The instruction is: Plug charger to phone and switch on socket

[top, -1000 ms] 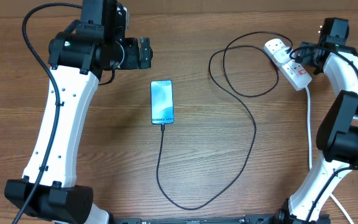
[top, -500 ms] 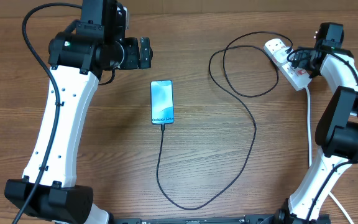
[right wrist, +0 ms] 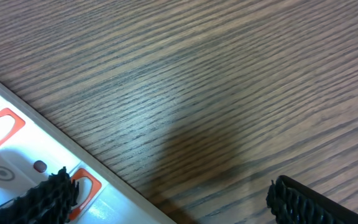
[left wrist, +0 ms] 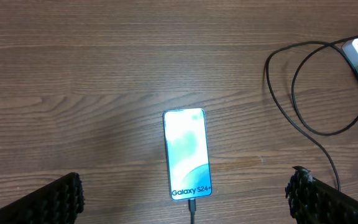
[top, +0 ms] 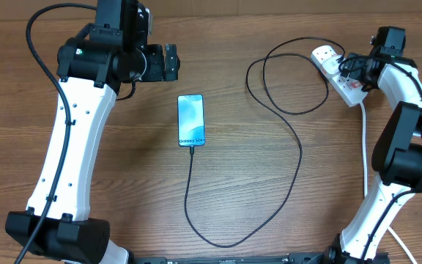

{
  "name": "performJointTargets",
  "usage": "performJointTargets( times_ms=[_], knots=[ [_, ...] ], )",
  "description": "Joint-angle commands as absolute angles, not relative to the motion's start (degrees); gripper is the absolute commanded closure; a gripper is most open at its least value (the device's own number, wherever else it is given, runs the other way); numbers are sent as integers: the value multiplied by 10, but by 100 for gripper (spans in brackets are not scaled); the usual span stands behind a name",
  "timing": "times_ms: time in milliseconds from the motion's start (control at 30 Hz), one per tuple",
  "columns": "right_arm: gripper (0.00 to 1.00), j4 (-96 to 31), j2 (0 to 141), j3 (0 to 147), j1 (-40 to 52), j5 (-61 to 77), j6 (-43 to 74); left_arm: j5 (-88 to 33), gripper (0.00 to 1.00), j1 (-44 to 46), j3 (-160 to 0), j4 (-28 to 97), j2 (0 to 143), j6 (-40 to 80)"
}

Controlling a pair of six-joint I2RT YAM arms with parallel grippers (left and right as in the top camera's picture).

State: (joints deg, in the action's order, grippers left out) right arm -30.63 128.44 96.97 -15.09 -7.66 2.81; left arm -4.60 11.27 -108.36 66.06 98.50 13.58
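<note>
- The socket (top: 338,74) lies well right of the phone (top: 191,120), towards the table's far edge. A white plug is seated in its middle outlet.
- The charger (top: 299,158) runs from that plug, loops on the wood right of the phone, sweeps round below it and comes up into the phone's bottom edge. The tip looks seated.
- The phone is flat with its screen lit, and "Galaxy S24+" reads in the left wrist view.
- Versus 1.0 s ago, the right wrist has shifted slightly over the socket. It is barely different from 0.5 s ago. The phone, charger, socket and left arm are unchanged.
- The right gripper (top: 350,67) is at the socket, far right of the phone. Its fingers are spread wide with nothing between them.
- In the right wrist view one finger (right wrist: 48,199) overlaps a red-rimmed mark on the socket body. Contact can't be confirmed.
- The left gripper (top: 168,63) hangs just up-left of the phone, clear of it. It is wide open and holds nothing, and in its wrist view the phone sits between its fingertips.
</note>
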Motion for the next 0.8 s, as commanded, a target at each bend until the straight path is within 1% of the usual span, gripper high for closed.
performJointTargets(
  times_ms=[0,767],
  knots=[
    [0,-309,1287,966,-149,-28,32,-40,0,113,-1083,661,989,138],
    [0,-331,1296,966,-149,-28,32,-40,0,113,-1083,661,989,138]
  ],
)
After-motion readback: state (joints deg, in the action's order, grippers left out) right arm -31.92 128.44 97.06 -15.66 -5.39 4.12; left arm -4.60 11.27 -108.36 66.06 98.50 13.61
